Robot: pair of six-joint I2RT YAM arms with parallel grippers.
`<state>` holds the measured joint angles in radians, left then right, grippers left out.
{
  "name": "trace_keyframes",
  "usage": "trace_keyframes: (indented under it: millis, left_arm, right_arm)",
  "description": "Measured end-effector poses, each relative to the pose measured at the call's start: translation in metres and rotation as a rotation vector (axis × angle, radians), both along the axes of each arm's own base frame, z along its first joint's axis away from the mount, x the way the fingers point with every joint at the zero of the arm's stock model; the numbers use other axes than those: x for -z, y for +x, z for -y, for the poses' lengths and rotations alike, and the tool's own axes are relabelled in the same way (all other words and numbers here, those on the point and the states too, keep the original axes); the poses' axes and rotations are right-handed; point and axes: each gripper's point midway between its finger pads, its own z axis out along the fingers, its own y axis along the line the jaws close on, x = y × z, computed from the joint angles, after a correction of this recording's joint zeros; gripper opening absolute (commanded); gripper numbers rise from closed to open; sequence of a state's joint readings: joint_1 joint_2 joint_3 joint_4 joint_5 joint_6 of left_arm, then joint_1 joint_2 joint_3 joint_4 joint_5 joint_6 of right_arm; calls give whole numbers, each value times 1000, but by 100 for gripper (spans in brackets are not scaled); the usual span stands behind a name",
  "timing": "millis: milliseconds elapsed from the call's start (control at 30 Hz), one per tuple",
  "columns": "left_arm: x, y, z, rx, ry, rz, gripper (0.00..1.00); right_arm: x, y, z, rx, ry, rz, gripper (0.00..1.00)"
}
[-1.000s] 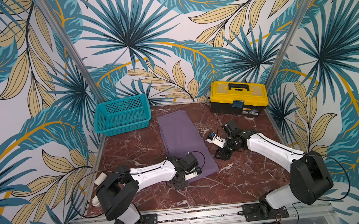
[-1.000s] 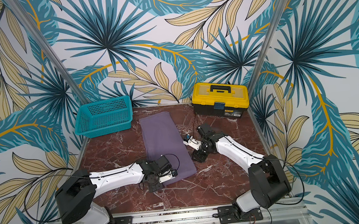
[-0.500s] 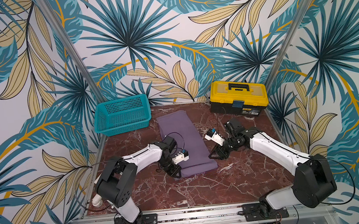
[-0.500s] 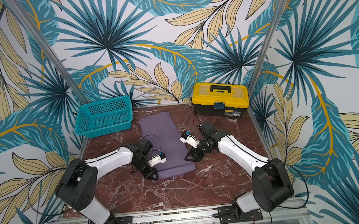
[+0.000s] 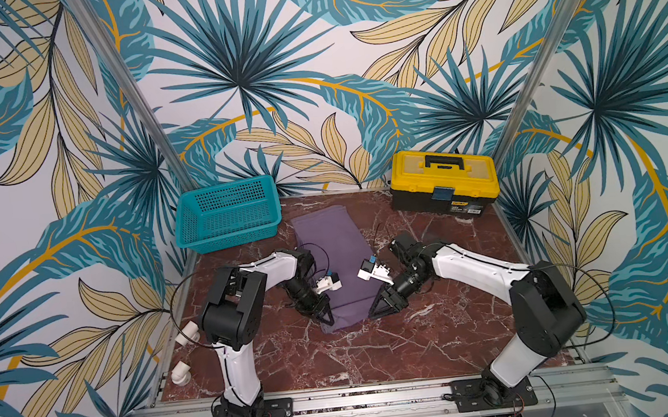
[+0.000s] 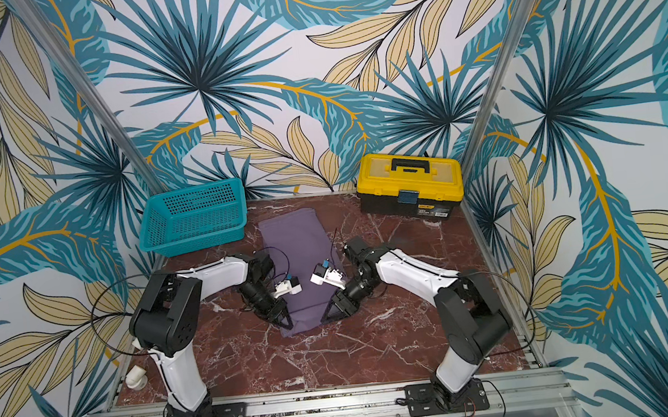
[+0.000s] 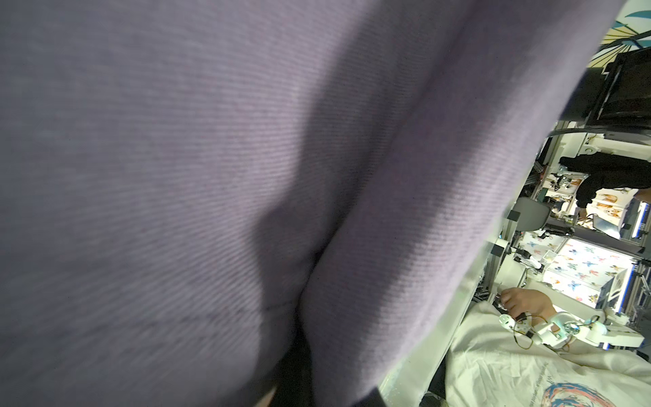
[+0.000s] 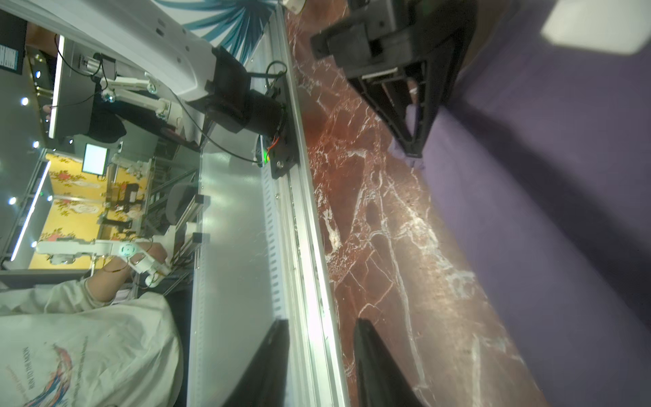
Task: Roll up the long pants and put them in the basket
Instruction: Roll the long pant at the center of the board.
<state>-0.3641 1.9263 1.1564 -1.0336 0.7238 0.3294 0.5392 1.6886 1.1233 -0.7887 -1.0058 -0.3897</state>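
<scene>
long pants lie lengthwise near-to-far; left gripper pinches near corner, right gripper parted.

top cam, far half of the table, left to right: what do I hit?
In a top view: teal plastic mesh basket → dusty-purple fabric long pants → yellow-and-black plastic toolbox.

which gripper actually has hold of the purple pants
The left gripper: its jaws are shut on the near left edge of the long pants, and cloth fills its wrist view. The right gripper is open beside the other edge, gripping nothing.
</scene>
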Motion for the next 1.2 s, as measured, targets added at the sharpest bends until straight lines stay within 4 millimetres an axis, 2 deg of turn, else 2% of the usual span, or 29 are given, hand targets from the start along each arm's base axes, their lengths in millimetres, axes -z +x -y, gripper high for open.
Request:
trace_keyframes:
  millis: [100,233,367,400,467,567,733,767,867,900,967,1033,1100,1167,1200]
  left_arm:
    - [1,2,-1,-8,1,-11,2]
    - [2,3,-2,-14,1,-21,5]
    - [2,4,-3,-22,5,-25,14]
    - [2,5,-4,-25,8,-24,20]
    - [3,8,-7,-34,20,-17,22]
    - [4,16,-13,-68,37,-6,37]
    - [-11,38,-33,-133,103,110,41]
    - [-15,42,-37,-141,118,146,44]
    - [-39,56,-48,-161,169,291,85]
    - [-49,60,-48,-160,186,352,89]
    - [-70,62,-41,-116,216,494,91]
    - [-92,59,-15,-13,211,679,92]
    - [-104,46,15,94,174,840,92]
    - [-99,26,34,190,151,928,92]
    - [-91,20,35,226,164,951,92]
  right_arm:
    - [15,7,-4,-6,-43,-12,34]
    - [33,28,-2,24,-128,31,33]
    - [55,53,6,88,-218,44,32]
    - [62,63,9,112,-244,39,32]
    - [73,79,13,154,-284,33,31]
    - [87,99,21,211,-348,29,31]
    - [97,117,24,263,-419,27,30]
    - [97,119,24,270,-429,30,30]
    - [97,124,27,287,-460,40,30]
    - [98,125,28,291,-470,42,30]
    - [99,127,29,296,-486,39,30]
    - [100,129,30,300,-499,36,29]
    - [100,131,30,303,-510,33,30]
    - [100,134,32,313,-522,32,30]
    - [100,135,34,317,-525,32,30]
